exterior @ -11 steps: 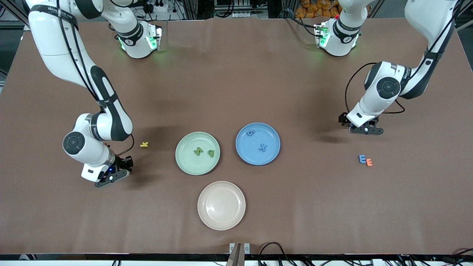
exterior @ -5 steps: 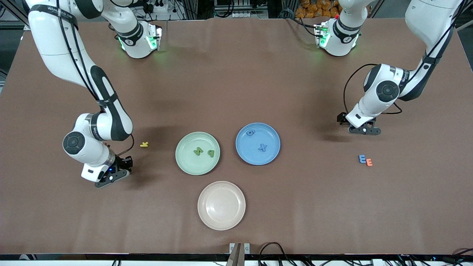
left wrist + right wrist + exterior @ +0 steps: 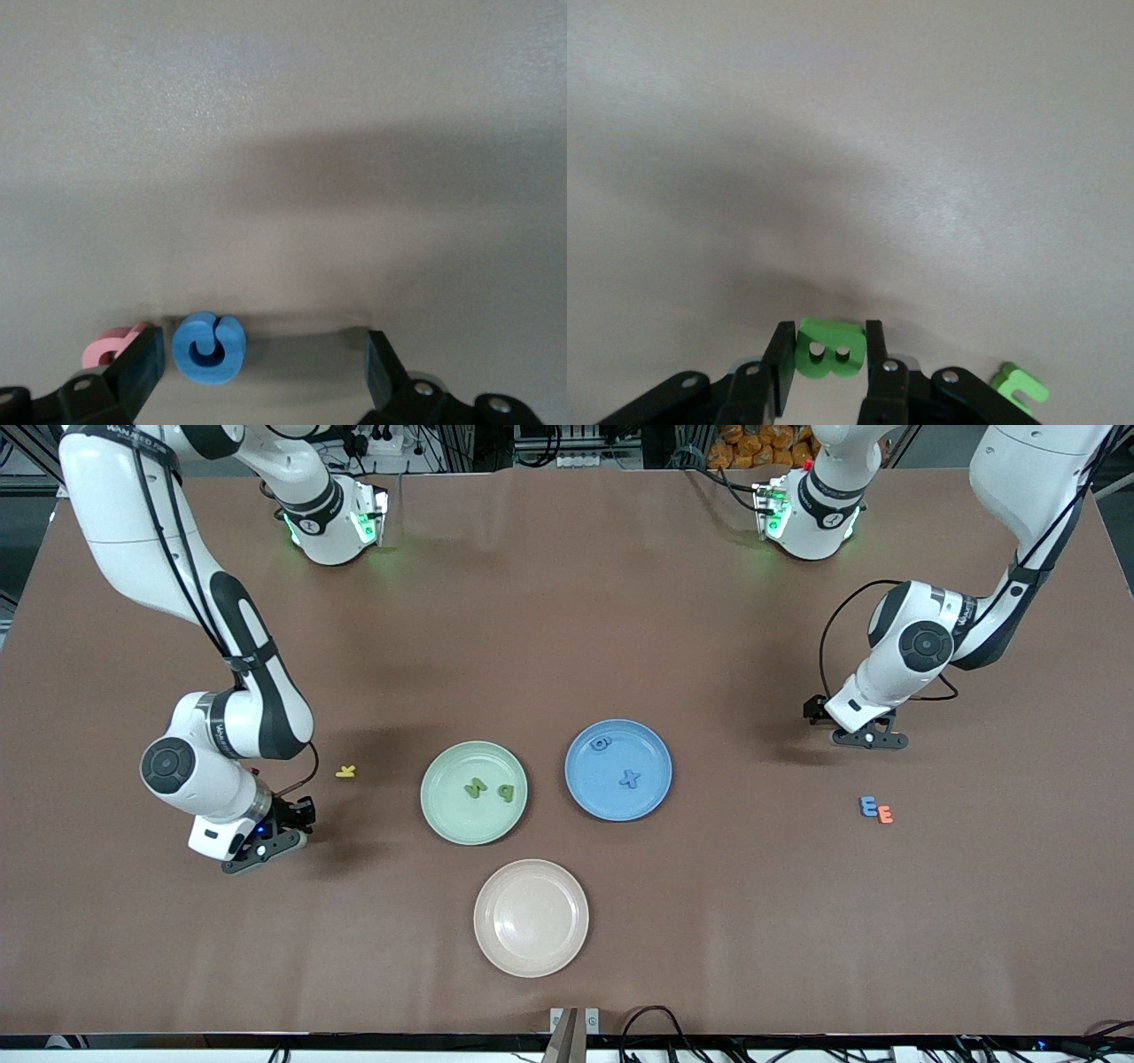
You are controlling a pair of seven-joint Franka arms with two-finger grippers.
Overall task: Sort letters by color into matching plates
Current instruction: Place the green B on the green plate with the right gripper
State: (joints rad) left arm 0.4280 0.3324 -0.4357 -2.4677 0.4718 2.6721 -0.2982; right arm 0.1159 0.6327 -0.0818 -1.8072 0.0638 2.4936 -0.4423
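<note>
My right gripper (image 3: 264, 849) is low over the table toward the right arm's end, shut on a green letter B (image 3: 828, 347). A second green letter (image 3: 1021, 387) lies on the cloth close by. My left gripper (image 3: 263, 354) is open just over the table at the left arm's end. A round blue letter (image 3: 208, 348) lies between its fingers, close to one of them. The mint green plate (image 3: 452, 815) holds two green letters (image 3: 477, 786). The blue plate (image 3: 651, 757) holds two blue letters (image 3: 630, 779). A blue E (image 3: 867, 806) lies nearer the camera than the left gripper.
A beige-pink plate (image 3: 531, 918) sits nearer the camera than the other two plates. A yellow letter (image 3: 345, 771) lies between the right gripper and the mint plate. An orange E (image 3: 885, 814) touches the blue E. A pink letter (image 3: 108, 347) lies just outside one left finger.
The right gripper's fingers have closed on the green B and the arm has risen slightly. The left gripper has drifted a little away from the E pair.
</note>
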